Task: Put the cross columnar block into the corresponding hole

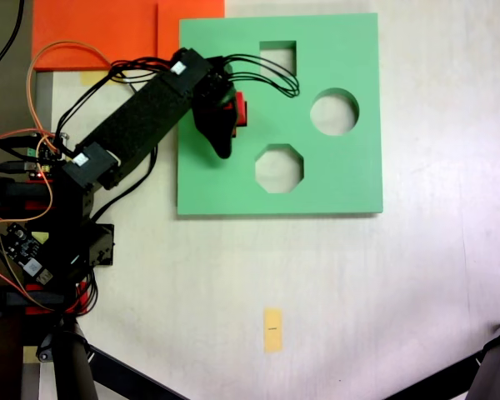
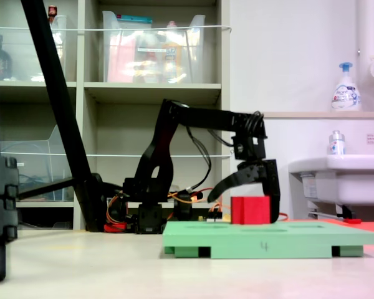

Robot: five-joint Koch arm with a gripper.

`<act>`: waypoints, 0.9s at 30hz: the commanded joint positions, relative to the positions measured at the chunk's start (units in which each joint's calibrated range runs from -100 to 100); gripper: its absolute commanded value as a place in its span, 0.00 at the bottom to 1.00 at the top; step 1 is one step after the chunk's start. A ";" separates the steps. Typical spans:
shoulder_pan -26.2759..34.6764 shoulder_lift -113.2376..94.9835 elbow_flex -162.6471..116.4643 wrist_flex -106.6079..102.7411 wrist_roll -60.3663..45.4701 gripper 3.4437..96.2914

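We see the green foam board lying flat on the pale table in the first exterior view, its left edge just beside the arm's base. Bare table lies open to the right of the board and on its near side, where only a small yellow tag rests, well apart from the board. An orange sheet lies at the board's far left corner.

Three cutouts show clearly: a square cutout at the far edge, a round cutout toward the right, and an octagonal cutout toward the near edge. We cannot make out the corresponding hole; the arm and the block cover the left part of the board.

The cross columnar block is bright red. In the second exterior view it stands upright on top of the board, its base at the board's surface, not sunk in. In the first exterior view only a red sliver shows beside the gripper, left of the square and octagonal cutouts.

The gripper hangs over the block with its jaws spread apart. One dark finger descends at the block's right side in the second exterior view; the other curves out to the left, clear of it. We cannot tell whether the right finger touches the block.
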 commanded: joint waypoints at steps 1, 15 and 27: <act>0.39 -8.62 1.29 -0.30 -0.88 0.90; -3.57 -50.80 3.39 -5.41 -12.55 0.89; -15.63 -75.10 -0.60 14.62 -51.58 0.62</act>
